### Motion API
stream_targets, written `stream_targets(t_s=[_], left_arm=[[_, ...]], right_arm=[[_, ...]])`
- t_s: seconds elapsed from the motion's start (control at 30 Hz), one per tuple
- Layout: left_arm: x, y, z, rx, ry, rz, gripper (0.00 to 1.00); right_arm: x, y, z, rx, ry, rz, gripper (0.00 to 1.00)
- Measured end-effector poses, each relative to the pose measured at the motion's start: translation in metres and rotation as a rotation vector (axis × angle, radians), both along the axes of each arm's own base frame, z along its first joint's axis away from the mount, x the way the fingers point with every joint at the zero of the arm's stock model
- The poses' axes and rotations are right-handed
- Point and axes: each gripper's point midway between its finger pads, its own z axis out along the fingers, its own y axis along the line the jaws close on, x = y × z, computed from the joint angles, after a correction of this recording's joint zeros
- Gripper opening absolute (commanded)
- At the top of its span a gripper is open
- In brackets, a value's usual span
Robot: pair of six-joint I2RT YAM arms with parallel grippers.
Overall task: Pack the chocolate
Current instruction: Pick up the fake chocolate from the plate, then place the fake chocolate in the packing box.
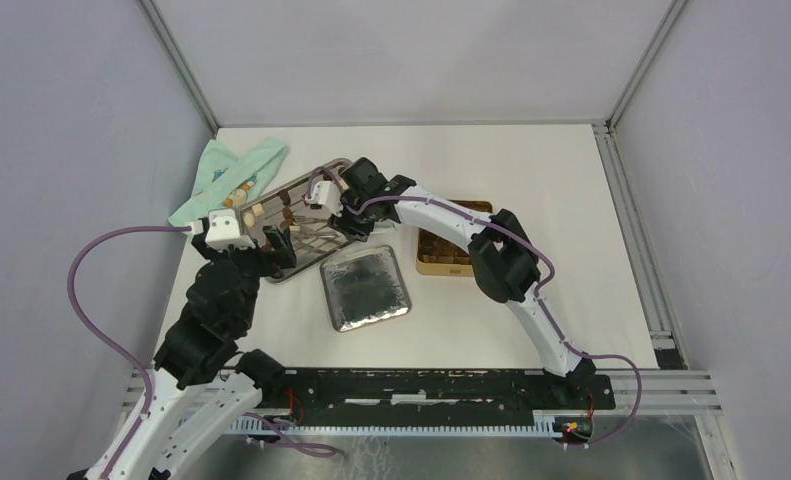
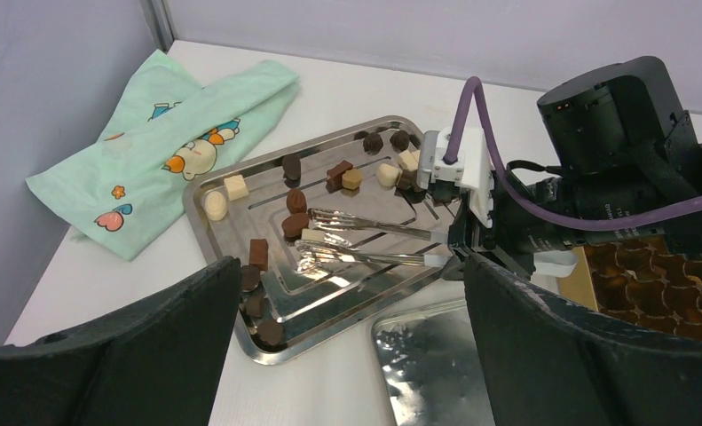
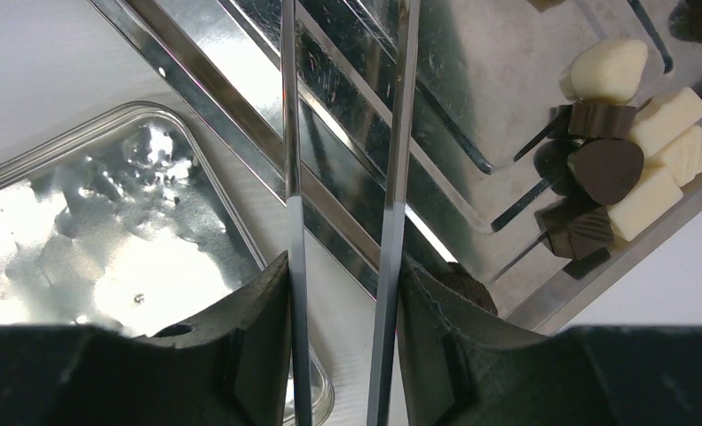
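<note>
Several small dark, brown and cream chocolate pieces [image 2: 295,200] lie scattered on a steel tray [image 2: 207,235], with a cluster at one corner [image 3: 609,169]. My right gripper [image 3: 343,293] is shut on metal tongs [image 3: 291,133], which reach over the tray [image 1: 316,245]. The tong tips straddle a cream piece [image 2: 311,236]. My left gripper [image 2: 347,355] is open and empty, hovering over the tray's near corner and the table. In the top view it [image 1: 276,245] is at the tray's left front, and the right gripper [image 1: 343,210] at its right end.
The gold tin [image 1: 441,265], with empty compartments, stands to the right of the tray. Its lid [image 1: 366,288] lies shiny side up in front of the tray. A green printed cloth [image 1: 226,175] lies at the back left, beside the wall.
</note>
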Motion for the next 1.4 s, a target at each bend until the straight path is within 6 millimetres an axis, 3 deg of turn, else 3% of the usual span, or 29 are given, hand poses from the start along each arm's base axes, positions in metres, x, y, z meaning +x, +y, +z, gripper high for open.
stream_targets(t_s=[0.47, 0.6, 0.73, 0.87, 1.03, 1.3, 1.4], left_arm=[[0.0, 0.001, 0.0, 0.0, 0.0, 0.004, 0.99], [0.0, 0.001, 0.0, -0.001, -0.001, 0.004, 0.99], [0.0, 0.001, 0.0, -0.001, -0.002, 0.004, 0.99], [0.0, 0.001, 0.001, -0.001, -0.002, 0.004, 0.99], [0.0, 0.0, 0.0, -0.001, -0.002, 0.002, 0.99], [0.001, -0.002, 0.0, -0.002, 0.001, -0.013, 0.99], [0.001, -0.002, 0.0, -0.002, 0.002, -0.013, 0.99]], right_arm=[[-0.003, -0.003, -0.001, -0.008, -0.003, 0.0, 0.09], [-0.014, -0.015, 0.013, -0.007, -0.002, 0.005, 0.04], [-0.03, -0.029, 0.044, 0.028, -0.013, 0.027, 0.01], [-0.054, -0.055, 0.08, 0.084, -0.032, 0.073, 0.0], [-0.084, -0.109, 0.109, 0.136, -0.069, 0.121, 0.0], [-0.1, -0.213, 0.119, 0.201, -0.114, 0.044, 0.02], [-0.097, -0.247, 0.116, 0.219, -0.127, -0.029, 0.03]])
